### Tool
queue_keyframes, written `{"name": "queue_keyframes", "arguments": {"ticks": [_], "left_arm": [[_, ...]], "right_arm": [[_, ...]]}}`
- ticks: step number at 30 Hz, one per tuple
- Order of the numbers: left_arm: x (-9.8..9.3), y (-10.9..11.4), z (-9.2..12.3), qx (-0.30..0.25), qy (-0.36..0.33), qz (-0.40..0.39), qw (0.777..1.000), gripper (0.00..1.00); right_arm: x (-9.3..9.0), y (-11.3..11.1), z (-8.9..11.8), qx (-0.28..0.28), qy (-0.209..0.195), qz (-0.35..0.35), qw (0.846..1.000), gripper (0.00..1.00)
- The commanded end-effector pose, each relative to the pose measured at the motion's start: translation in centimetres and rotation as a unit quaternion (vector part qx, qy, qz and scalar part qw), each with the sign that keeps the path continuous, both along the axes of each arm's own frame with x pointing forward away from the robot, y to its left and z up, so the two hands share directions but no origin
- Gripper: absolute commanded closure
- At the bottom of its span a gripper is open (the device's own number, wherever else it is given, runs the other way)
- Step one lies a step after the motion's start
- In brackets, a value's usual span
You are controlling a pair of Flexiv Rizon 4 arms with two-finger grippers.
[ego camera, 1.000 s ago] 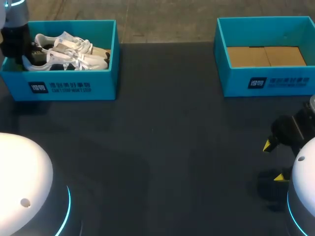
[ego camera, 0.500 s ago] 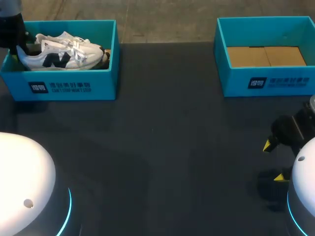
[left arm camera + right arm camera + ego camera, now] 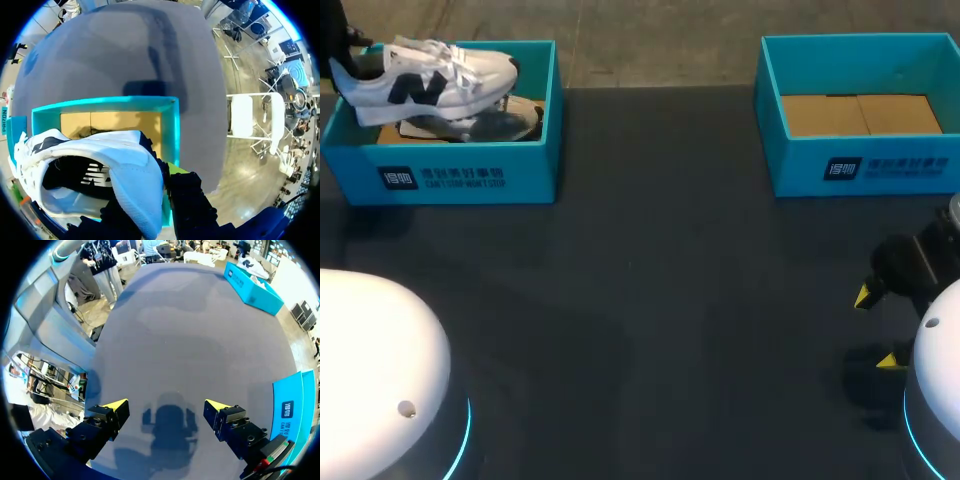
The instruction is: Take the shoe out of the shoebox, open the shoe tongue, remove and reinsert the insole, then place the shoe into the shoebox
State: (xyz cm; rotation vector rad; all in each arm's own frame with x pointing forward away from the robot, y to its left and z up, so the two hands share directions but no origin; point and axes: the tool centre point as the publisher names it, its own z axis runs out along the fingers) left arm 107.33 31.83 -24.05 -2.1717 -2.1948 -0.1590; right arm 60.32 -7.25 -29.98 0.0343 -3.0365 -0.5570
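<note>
Up over the open blue cardboard shoebox (image 3: 470, 175) at the far left corner of the dark desk (image 3: 650, 300), our left fingers (image 3: 192, 200) pinch the heel of the white sneaker with the dark side logo (image 3: 430, 80), holding it raised above the box's brown floor. Our right fingers (image 3: 107, 415) hang spread wide just above the desk's near right side.

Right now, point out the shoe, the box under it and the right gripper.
shoe (image 3: 420, 88): head view, the dark logo on its side.
shoebox (image 3: 530, 170): head view, bare front wall.
right gripper (image 3: 166, 404): right wrist view, midway between its open yellow tips.
</note>
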Motion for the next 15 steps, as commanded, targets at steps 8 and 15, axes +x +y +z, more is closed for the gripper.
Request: {"name": "queue_keyframes", "arguments": {"ticks": [8, 15], "left_arm": [[-4.9, -0.7, 7.7, 0.002, -0.019, 0.0, 1.0, 1.0], [-9.1, -2.1, 10.4, 0.004, -0.025, 0.003, 1.0, 1.0]], "right_arm": [[-0.2, 0.0, -0.1, -0.001, -0.002, -0.001, 1.0, 0.0], [-0.2, 0.0, -0.1, -0.001, -0.002, -0.001, 1.0, 0.0]]}}
